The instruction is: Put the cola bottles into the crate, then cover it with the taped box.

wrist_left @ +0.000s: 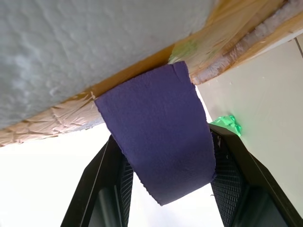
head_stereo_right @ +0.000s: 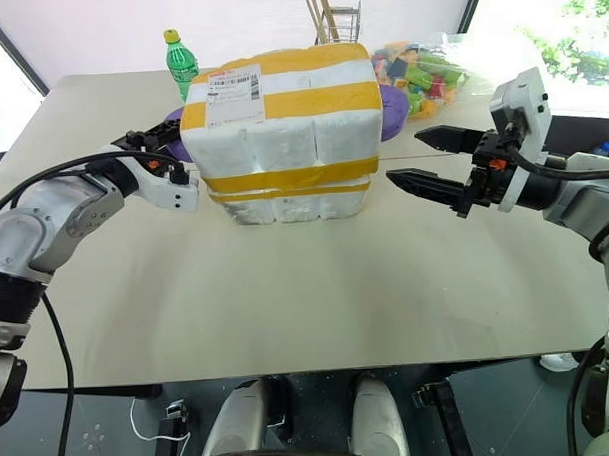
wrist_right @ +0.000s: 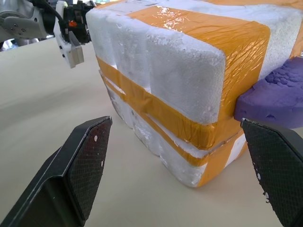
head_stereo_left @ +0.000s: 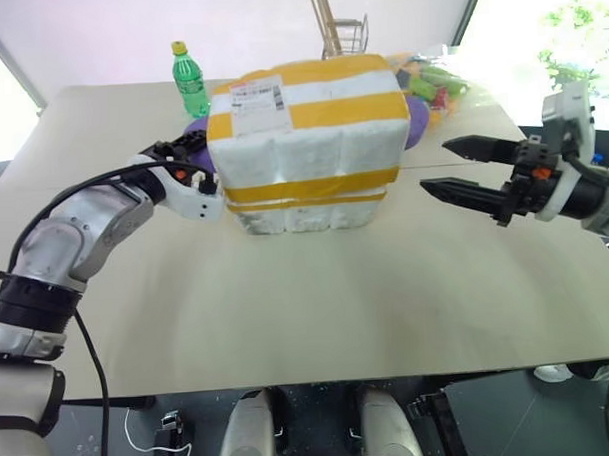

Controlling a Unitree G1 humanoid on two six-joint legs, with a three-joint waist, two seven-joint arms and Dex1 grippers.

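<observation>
Taped box (head_stereo_left: 304, 143): large white foam box with wide yellow tape bands and a shipping label on top, standing near the middle of the table (head_stereo_left: 287, 299), toward the far edge. Already set down over the crate (head_stereo_left: 304, 210), of which a low white foam strip under a yellow band shows at the box's foot. No cola bottles to be seen; probably inside, though not confirmable.

Handling, as a judgement: light, stiff but crumbly foam, easily dented by hard fingertips; tape smooth and likely slippery. Too wide for one gripper, so best taken from both short sides at once, by the purple handles.

Left gripper (head_stereo_left: 204, 169): at the box's left side, against it or just beside it; fingers (wrist_left: 104, 189) partly apart, the purple handle gripped between them.

Right gripper (head_stereo_right: 422, 162): off the box's right side, not touching, fingers wide apart and empty.

Also present: purple handles on the box's left and right sides; green bottle (head_stereo_left: 189, 82) toward the far left corner; bag of toys (head_stereo_right: 424, 69) at the far right.
</observation>
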